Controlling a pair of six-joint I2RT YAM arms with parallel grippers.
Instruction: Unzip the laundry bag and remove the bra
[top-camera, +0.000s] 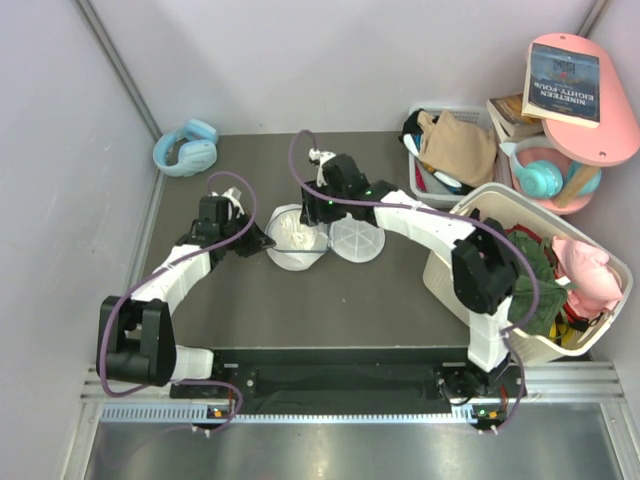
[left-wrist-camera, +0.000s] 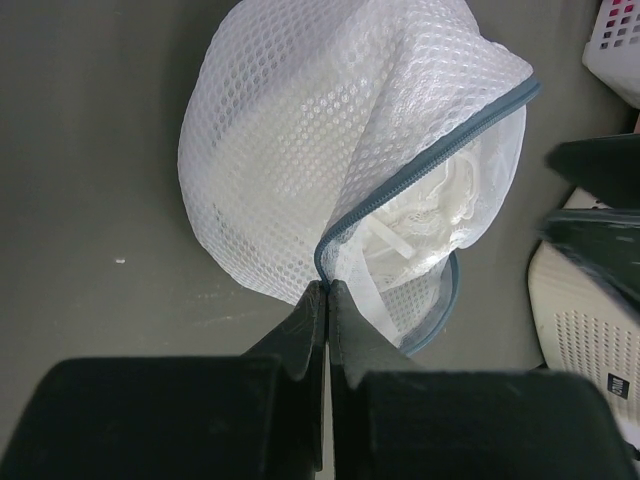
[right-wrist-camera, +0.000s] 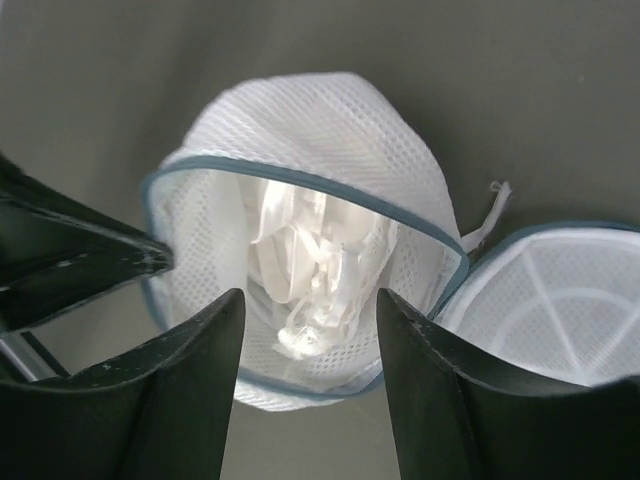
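Laundry bag (top-camera: 290, 250) sits mid-table (top-camera: 400, 300), zip undone, clamshell open. Its second half (right-wrist-camera: 560, 300) lies flat just beside it on the right, inner side up, joined at the rim. Left gripper (left-wrist-camera: 327, 288): jaws pinched together on the grey-blue zip edge of the left half, at its near-left side; the mesh there is pulled up so the pouch gapes. Bra (right-wrist-camera: 310, 260): a pale, off-white wad with strap loops showing, inside the gaping half, against the mesh wall. Right gripper (right-wrist-camera: 310, 300): poised over the opening, fingers spread wide, one to each side of the bra, nothing between them; whether the tips touch the fabric I cannot tell from either wrist view.
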